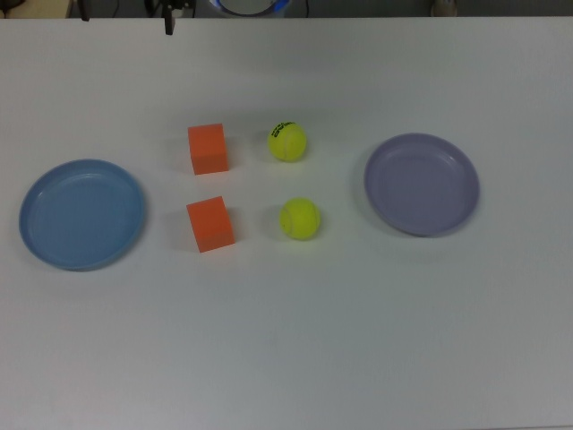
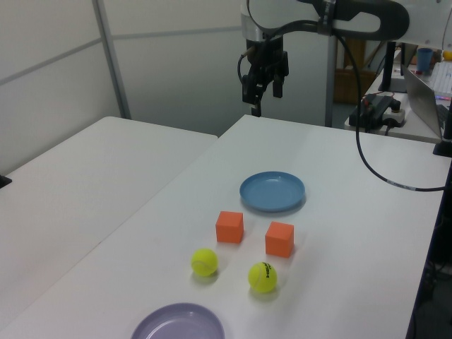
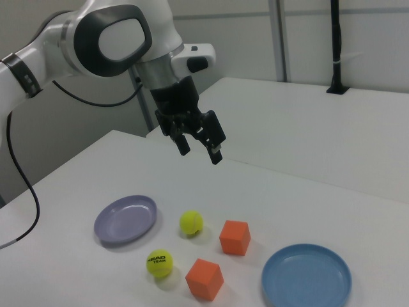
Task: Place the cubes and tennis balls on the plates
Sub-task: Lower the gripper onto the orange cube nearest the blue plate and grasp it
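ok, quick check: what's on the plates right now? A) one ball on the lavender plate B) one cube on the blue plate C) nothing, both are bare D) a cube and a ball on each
C: the blue plate and lavender plate are both bare; the two cubes and two balls sit on the table between them.

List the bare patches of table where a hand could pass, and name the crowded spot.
Free: between blue plate and orange cubes; between tennis balls and lavender plate; the top view's lower table. Crowded: the middle cluster.
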Robot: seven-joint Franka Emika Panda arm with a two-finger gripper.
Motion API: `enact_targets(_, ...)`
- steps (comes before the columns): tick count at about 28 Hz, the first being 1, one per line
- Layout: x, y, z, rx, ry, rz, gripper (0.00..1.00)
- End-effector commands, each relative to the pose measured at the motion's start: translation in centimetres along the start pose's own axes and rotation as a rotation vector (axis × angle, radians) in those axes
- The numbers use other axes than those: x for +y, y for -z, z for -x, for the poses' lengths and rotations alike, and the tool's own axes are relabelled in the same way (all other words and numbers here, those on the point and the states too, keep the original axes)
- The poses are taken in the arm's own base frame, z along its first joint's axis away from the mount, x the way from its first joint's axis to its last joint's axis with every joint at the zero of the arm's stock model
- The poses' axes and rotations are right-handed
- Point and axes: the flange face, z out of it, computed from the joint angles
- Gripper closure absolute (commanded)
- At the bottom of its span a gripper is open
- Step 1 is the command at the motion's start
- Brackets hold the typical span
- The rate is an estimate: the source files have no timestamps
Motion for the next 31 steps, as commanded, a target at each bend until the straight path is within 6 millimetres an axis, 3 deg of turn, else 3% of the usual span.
enact_targets(1,-3.9,-8.9,-4.1,-0.097,0.093,-0.013,0.00)
enact_targets(10,-9.0,-18.2,-7.3,-0.062,0.180,0.076,0.00)
enact_targets(11,-9.5,-20.2,-7.8,-0.059,0.180,0.114,0.00)
enact_targets(15,-10.0,-23.2,-8.2,-0.073,0.173,0.188,0.00)
enact_targets(16,-11.2,-24.4,-8.3,-0.084,0.187,0.208,0.00)
enact_targets(20,-12.8,-26.6,-8.2,-0.105,0.199,0.244,0.00)
enact_targets(25,-15.0,-27.4,-7.6,-0.115,0.218,0.250,0.00)
enact_targets(31,-15.6,-29.2,-7.7,-0.127,0.237,0.264,0.00)
